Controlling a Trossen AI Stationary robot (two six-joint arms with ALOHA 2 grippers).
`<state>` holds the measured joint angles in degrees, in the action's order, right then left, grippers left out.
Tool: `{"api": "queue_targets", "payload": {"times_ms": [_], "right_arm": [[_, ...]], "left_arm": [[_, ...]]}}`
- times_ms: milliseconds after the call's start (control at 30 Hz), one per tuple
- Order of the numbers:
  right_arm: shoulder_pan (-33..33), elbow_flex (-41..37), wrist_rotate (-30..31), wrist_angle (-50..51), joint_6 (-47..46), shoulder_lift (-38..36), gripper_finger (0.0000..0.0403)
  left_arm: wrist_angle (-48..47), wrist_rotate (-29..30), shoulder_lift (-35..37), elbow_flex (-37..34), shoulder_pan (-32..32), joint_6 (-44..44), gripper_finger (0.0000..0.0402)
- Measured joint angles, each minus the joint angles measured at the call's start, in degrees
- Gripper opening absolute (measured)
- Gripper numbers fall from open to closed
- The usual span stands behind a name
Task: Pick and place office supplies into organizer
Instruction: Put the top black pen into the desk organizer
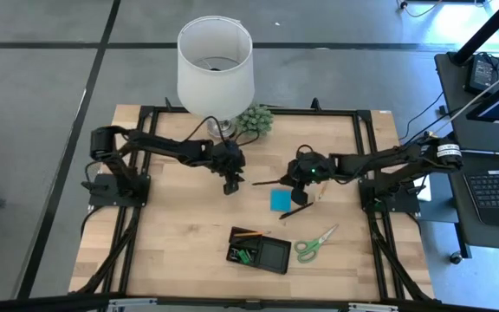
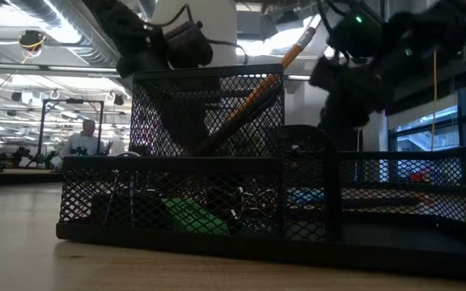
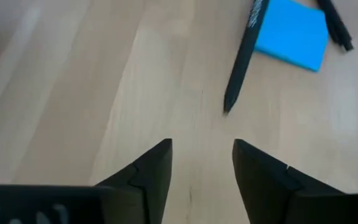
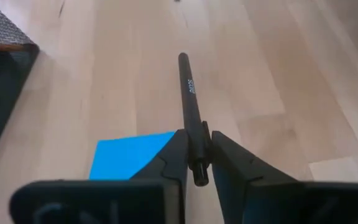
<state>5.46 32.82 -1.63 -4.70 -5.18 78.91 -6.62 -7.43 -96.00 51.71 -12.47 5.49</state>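
Note:
My right gripper [image 1: 302, 194] is beside the blue sticky-note pad [image 1: 280, 200], shut on a black pen [image 1: 294, 210]. The right wrist view shows that pen [image 4: 188, 99] running out ahead of the fingers, with the pad [image 4: 129, 155] below. My left gripper [image 1: 230, 184] hovers open over bare wood left of the pad. Its wrist view shows a second black pen [image 3: 244, 56] lying on the table against the pad's [image 3: 294, 34] edge. The black mesh organizer [image 1: 271, 256] sits near the table's near edge with an orange pencil [image 2: 257, 97] leaning in its cup. Green-handled scissors [image 1: 316, 243] lie to its right. My right gripper pinches the black pen between its two fingers near one end [image 4: 196, 149], and a short stub sticks out behind them. The fingers slant down from the table's right side. The pen runs along them and points toward the near-left. Whether its far tip [image 4: 183, 59] touches the table, I cannot tell.
A white lamp [image 1: 216, 65] and a small green plant [image 1: 255, 120] stand at the far edge between the arms. The organizer's low compartment holds a green piece [image 2: 188, 217] and clips. Bare wood lies left of the organizer and under my left gripper.

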Motion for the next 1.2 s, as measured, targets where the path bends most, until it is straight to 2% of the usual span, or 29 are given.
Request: {"api": "queue_targets", "payload": {"times_ms": [200, 367, 567, 733, 867, 1200], "right_arm": [[-2.0, 11.8, 0.0, 16.5, 2.9, 0.0, 0.0057], [-6.4, 23.3, 0.0, 31.0, 3.1, 0.0, 0.0057], [-14.0, 34.8, 0.0, 44.1, -2.5, 0.1, 0.0057], [-20.0, 39.7, 0.4, 44.6, -11.4, 0.2, 0.0057], [-23.7, 41.2, 4.6, 44.2, -18.5, 1.1, 0.0057], [-29.1, 41.4, 7.6, 36.4, -26.6, 8.7, 0.0057]], "left_arm": [[-6.8, 0.7, 5.4, 0.0, 0.0, 8.8, 0.0162], [-14.3, 4.7, 6.7, 0.0, 0.5, 16.2, 0.0155], [-18.4, 7.6, 6.6, 0.0, 2.3, 19.4, 0.0149], [-18.1, 9.6, 6.6, 0.0, 3.8, 19.4, 0.0148], [-18.1, 10.3, 6.6, 0.0, 4.6, 19.4, 0.0148], [-19.0, 10.3, 6.6, 0.0, 7.5, 19.3, 0.0148]]}}
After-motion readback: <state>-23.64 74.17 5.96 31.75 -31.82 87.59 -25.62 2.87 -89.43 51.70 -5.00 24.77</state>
